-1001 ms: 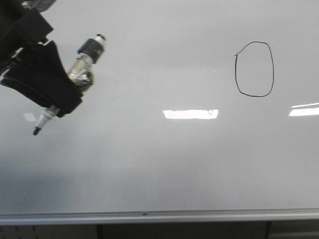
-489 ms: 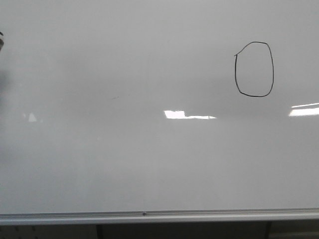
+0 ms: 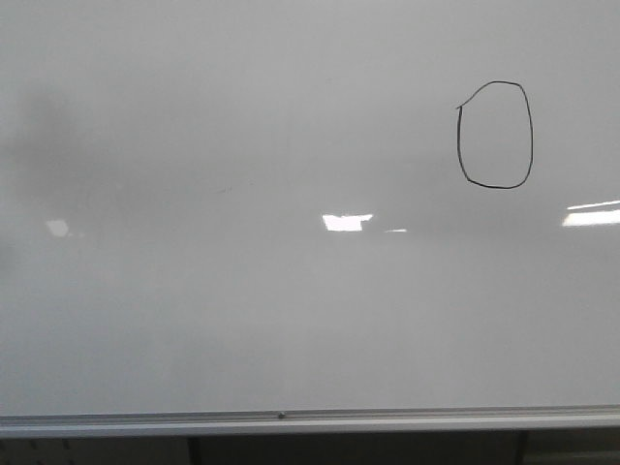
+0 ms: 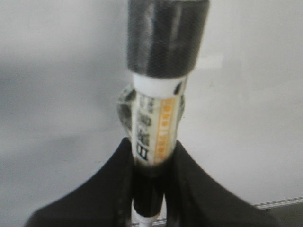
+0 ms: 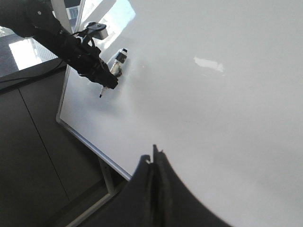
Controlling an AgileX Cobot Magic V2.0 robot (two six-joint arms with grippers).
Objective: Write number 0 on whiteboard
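Observation:
The number 0 (image 3: 495, 135) is a thin black oval at the upper right of the whiteboard (image 3: 291, 320). Neither gripper shows in the front view. In the left wrist view my left gripper (image 4: 152, 143) is shut on a marker (image 4: 158, 123) with a black cap end and a white labelled barrel, in front of the board (image 4: 57, 71). In the right wrist view my right gripper (image 5: 152, 158) is shut and empty, off the board. The same view shows the left gripper (image 5: 106, 81) holding the marker (image 5: 117, 61) near the board's far edge, tip just off the surface.
A silver frame strip (image 3: 291, 420) runs along the board's lower edge, with dark space below it. Bright light reflections (image 3: 347, 222) lie on the board. The board's stand leg (image 5: 106, 172) and a dark floor show beside the right gripper.
My left gripper with the marker has moved out of the front view to the left. The drawn 0 is unchanged. The middle light reflection has become shorter.

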